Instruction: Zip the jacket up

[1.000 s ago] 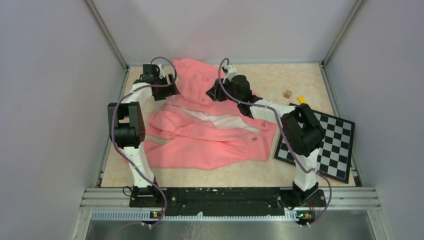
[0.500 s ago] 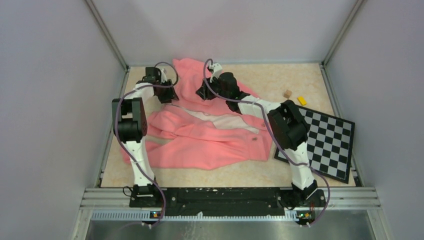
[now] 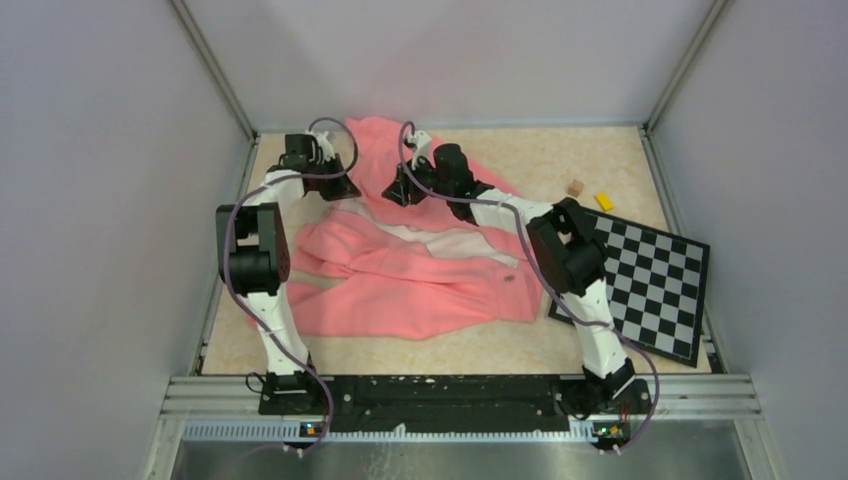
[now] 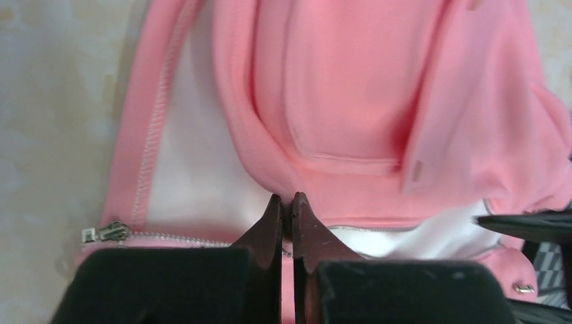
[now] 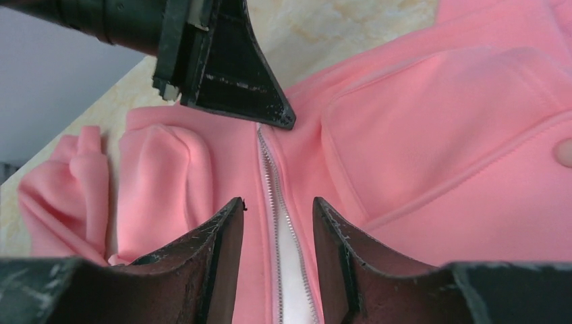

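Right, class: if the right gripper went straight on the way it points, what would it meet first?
Probably the jacket, at its zipper between the open fingers; just beyond sits the shut left gripper, though depth is unclear.

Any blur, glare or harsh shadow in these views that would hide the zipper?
Top view: even, soft light, no glare; the jacket is clear but its fine detail is too small to read. Left wrist: the left hand is dark and soft-edged up close, yet the slider reads fine. Right wrist: sharpest, zipper teeth crisp, no glare.
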`<state>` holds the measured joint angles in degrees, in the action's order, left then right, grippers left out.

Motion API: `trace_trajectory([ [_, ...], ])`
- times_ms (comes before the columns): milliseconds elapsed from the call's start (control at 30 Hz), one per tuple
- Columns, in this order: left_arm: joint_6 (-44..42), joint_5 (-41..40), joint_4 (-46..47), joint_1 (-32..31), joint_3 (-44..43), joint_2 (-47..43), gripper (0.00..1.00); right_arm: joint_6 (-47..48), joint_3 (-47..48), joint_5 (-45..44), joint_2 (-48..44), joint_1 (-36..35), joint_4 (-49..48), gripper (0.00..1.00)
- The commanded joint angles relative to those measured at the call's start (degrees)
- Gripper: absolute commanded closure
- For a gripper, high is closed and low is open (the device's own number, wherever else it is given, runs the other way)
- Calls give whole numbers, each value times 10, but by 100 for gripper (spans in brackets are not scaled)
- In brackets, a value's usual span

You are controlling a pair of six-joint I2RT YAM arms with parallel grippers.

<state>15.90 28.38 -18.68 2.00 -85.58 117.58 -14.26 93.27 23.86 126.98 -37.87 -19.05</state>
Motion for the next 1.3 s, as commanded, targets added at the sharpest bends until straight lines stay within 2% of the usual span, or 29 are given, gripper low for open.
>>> trace_trajectory([
  [0,-22,69,55,-1,20,-74,100,-15,43,73,24,-4,-33,58],
  [300,-38,155,80,-1,17,-96,100,-43,105,99,75,-3,-30,55],
  [533,-86,161,101,-3,51,-115,100,-93,131,112,104,3,-51,49],
  [667,-85,182,141,-2,81,-125,100,-107,134,111,112,6,-58,47],
  [800,-79,181,137,-4,78,-125,100,-120,151,116,127,6,-60,47],
  [1133,-77,163,117,-8,73,-131,100,-141,183,123,153,5,-73,55],
  [1200,-76,166,116,-10,71,-133,100,-145,185,125,156,5,-78,61],
  [1267,-74,164,112,-12,70,-137,100,-143,187,123,158,6,-75,74],
])
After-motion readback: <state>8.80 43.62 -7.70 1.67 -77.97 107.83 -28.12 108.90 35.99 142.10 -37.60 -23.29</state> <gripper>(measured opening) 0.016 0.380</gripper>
